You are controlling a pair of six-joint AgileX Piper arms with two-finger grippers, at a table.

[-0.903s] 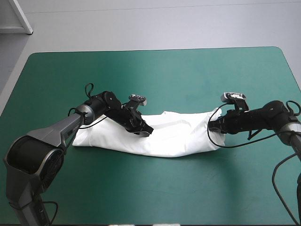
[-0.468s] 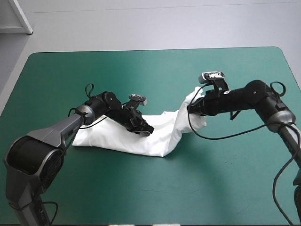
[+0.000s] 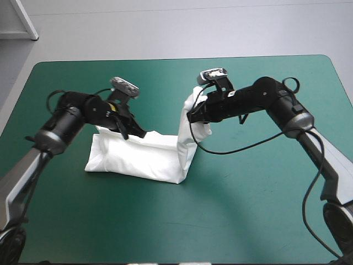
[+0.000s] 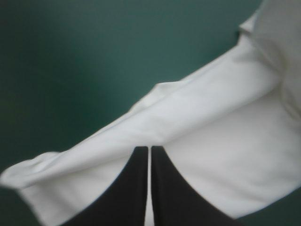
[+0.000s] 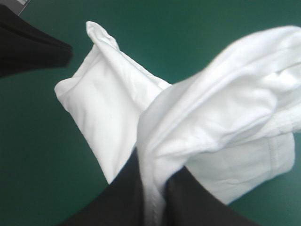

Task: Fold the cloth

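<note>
Pinching the T-shirt (image 5: 108,108) in the right gripper (image 5: 153,165), jaws all but pressed together on a bunched, stitched hem. Holding that end raised off the table (image 3: 248,210) with the right gripper (image 3: 191,116), just above the bundle's right end, and pulling the cloth up into a steep flap.

Reading the left gripper (image 4: 149,151) as jaws pressed together in one arch, with only a thin white slit between. Judging that no ply is caught there. Lifting the left gripper (image 3: 138,132) away from the bundle, tips well above the cloth.

Finding the rest of the T-shirt (image 3: 138,157) lying as a long folded band on the teal-green cover, left of the table's centre.

Judging it light, limp and not fragile: draping wherever unsupported, plies sliding over one another. Expecting a flap carried from one bunched point to twist or sag on the way over. Favouring a grip at the end hem through all plies, near a corner rather than mid-panel. Avoiding the top ply alone, to prevent the layers peeling apart.
</note>
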